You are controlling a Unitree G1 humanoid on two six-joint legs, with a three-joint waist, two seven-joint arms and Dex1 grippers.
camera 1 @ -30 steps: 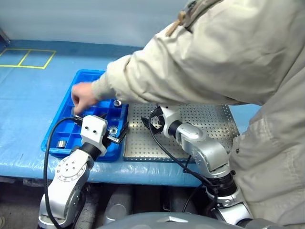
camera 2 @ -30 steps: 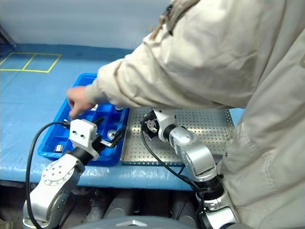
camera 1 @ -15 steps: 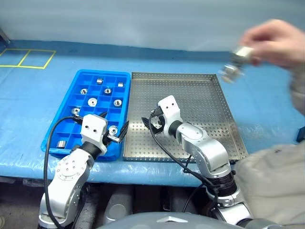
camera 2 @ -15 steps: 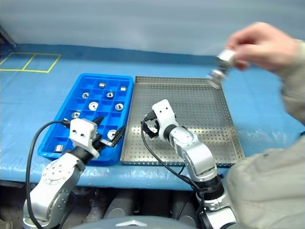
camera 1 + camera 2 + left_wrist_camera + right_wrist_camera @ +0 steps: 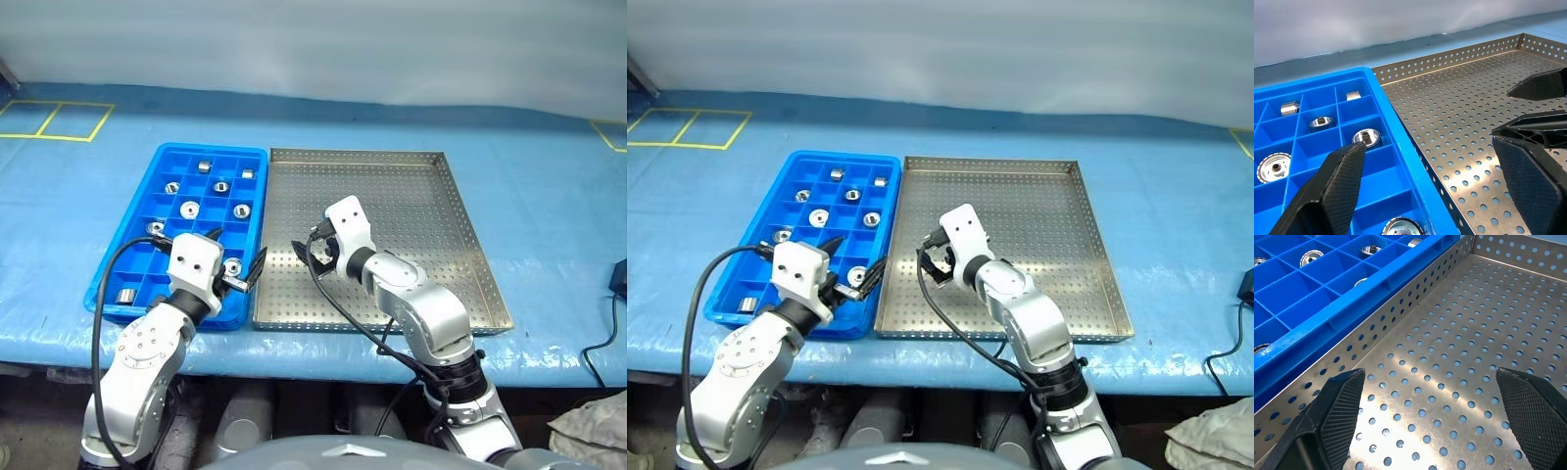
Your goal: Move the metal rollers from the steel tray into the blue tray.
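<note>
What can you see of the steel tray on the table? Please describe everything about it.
The steel tray is a large, shallow square of shiny silvery sheet metal, perforated with rows of small round holes, with low raised rims that are perforated too. It lies flat on the blue table cover, its left rim against the blue tray. No rollers lie in it. The open right gripper hangs over its near-left part.

No legible text or labels anywhere.
</note>
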